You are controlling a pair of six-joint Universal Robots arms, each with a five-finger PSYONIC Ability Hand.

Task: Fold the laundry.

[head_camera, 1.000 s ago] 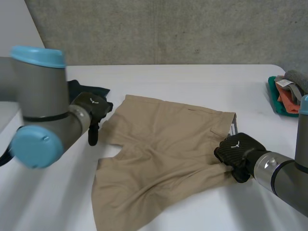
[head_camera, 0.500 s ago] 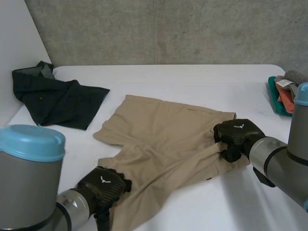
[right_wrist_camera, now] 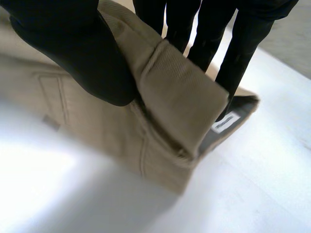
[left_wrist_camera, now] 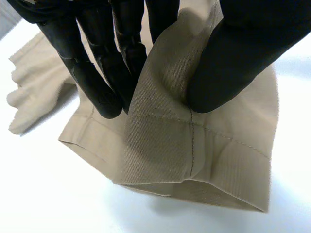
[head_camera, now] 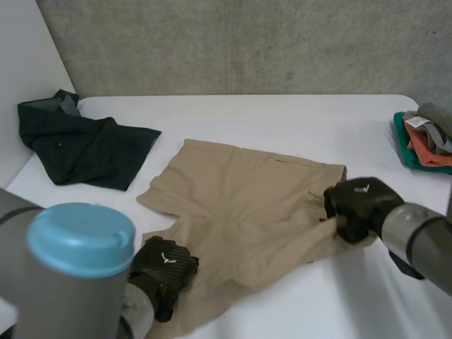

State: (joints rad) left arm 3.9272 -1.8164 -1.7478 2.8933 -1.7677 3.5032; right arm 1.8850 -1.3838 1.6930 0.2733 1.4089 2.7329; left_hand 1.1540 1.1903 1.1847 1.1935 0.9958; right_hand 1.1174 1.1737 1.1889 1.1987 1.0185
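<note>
Shorts (head_camera: 247, 212) of tan cloth lie spread in the middle of the white table (head_camera: 282, 113), with the waistband toward the right of the head view and the legs toward the lower left. I judge this to be the grasp before the first fold: I have both near ends, and nothing is doubled over yet. My left hand (head_camera: 164, 272), at the lower left, is clenched on a leg hem; its wrist view shows the hem pinched between thumb (left_wrist_camera: 228, 63) and fingers (left_wrist_camera: 97, 82). My right hand (head_camera: 357, 205), at the right centre, grips the waistband corner the same way, the cloth rolled under my thumb and a label (right_wrist_camera: 221, 124) peeping out beside the fingertips. Next I should lift both ends together and carry them across to the far edge, keeping the cloth taut so it lands flat. A dark garment (head_camera: 85, 148) at the upper left and a folded stack (head_camera: 424, 141) at the right edge lie well apart.
</note>
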